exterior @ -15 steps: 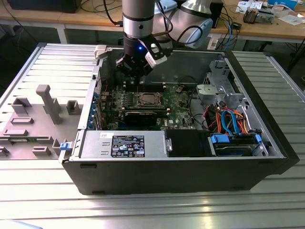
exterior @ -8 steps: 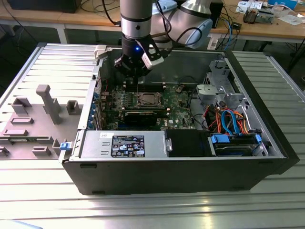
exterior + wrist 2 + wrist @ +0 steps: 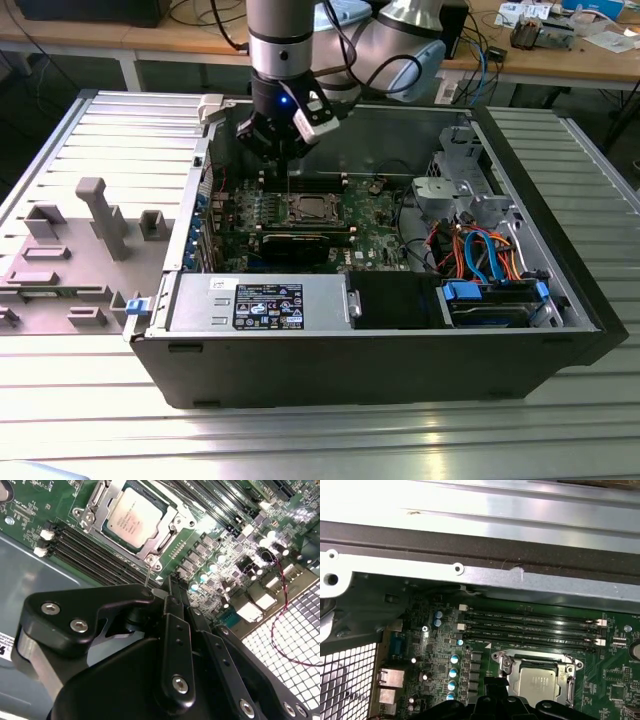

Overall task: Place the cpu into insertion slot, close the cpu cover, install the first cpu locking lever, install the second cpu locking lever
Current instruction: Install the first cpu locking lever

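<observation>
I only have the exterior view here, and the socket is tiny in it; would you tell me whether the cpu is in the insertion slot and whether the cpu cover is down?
Observer: In the second wrist view the cpu lies flat, its silvery top showing through the cut-out of the cpu cover, which lies down around it.
Operator: Thank you. How close is the gripper to it?
Observer: In that same view the gripper hangs beside the cover's corner, where a thin metal lever rises up to it; whether the lever is gripped, I cannot tell.
</observation>
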